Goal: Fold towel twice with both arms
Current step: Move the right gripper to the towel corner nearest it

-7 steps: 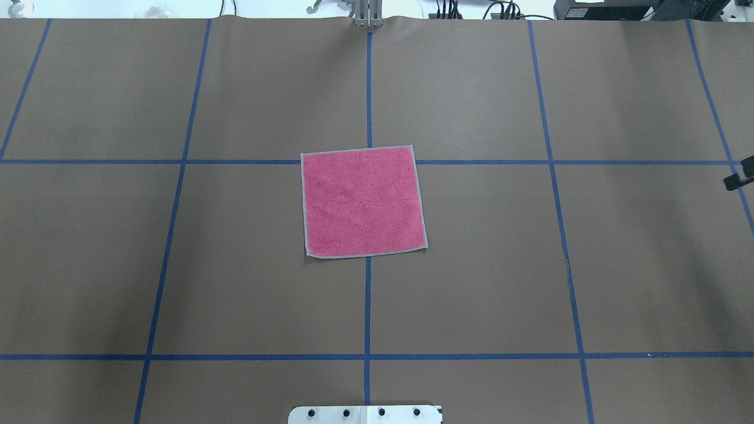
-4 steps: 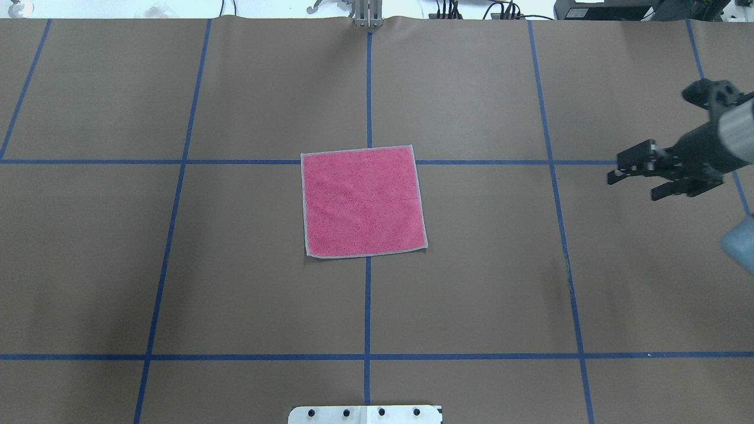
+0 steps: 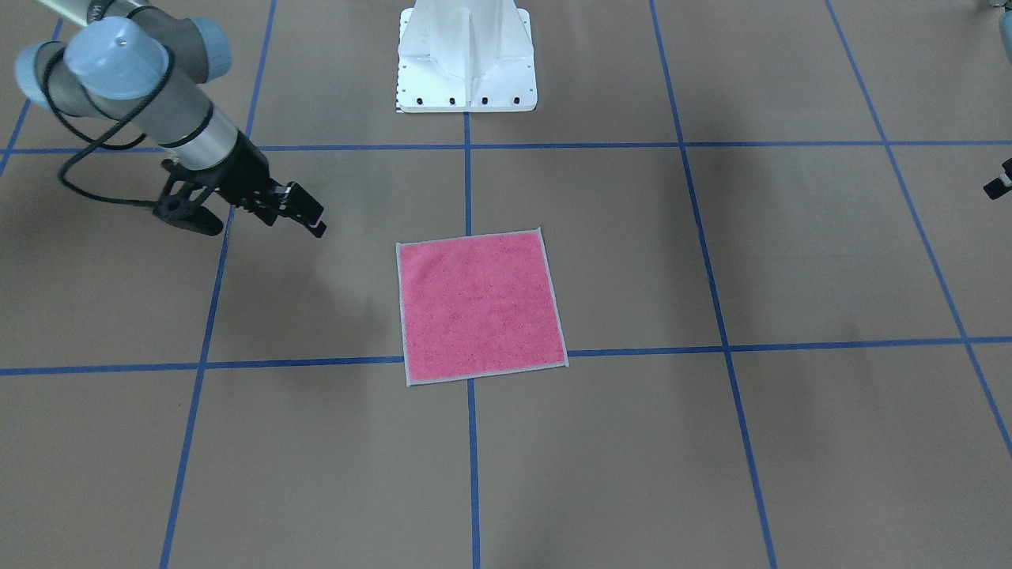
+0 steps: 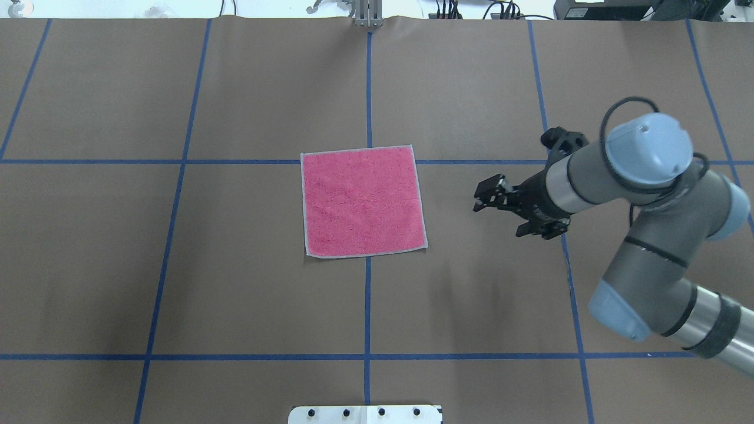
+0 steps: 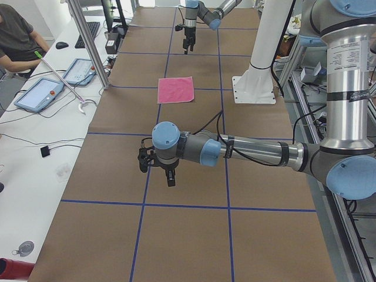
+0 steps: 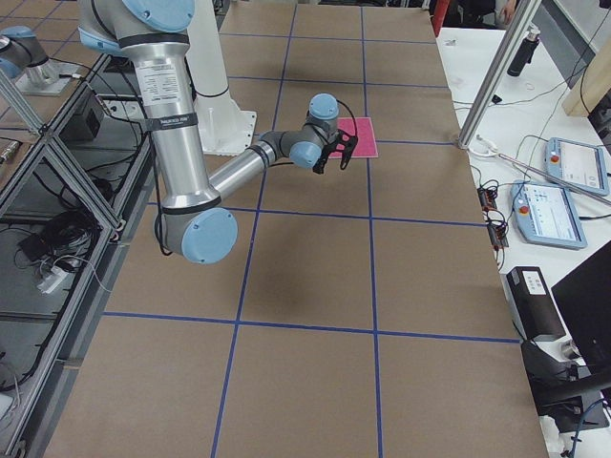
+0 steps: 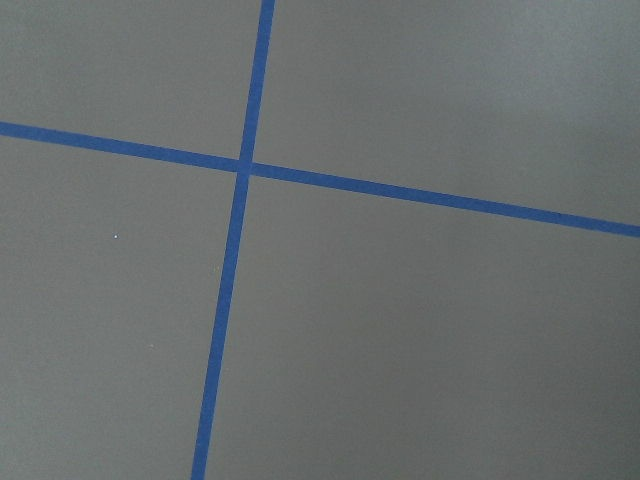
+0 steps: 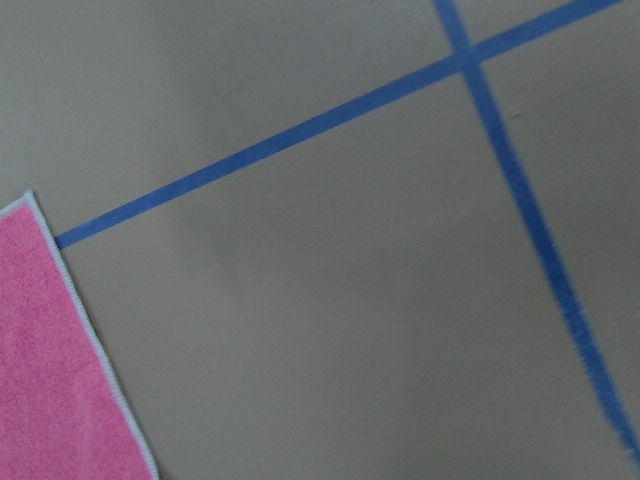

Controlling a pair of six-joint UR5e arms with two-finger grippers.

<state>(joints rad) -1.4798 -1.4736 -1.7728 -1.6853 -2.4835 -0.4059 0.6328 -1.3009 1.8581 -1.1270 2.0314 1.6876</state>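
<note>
Pink towel (image 4: 363, 201) flat, edges slightly askew to tape grid (image 4: 368, 88), right gripper (image 4: 499, 219) apart, left gripper (image 5: 157, 175) unclear

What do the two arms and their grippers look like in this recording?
The right arm and left arm are alike: round silver-grey tubes with light blue joint caps, a printed label on the upright tube and a black cable looped at the wrist. The right gripper and left gripper are black, with two fingers.
</note>
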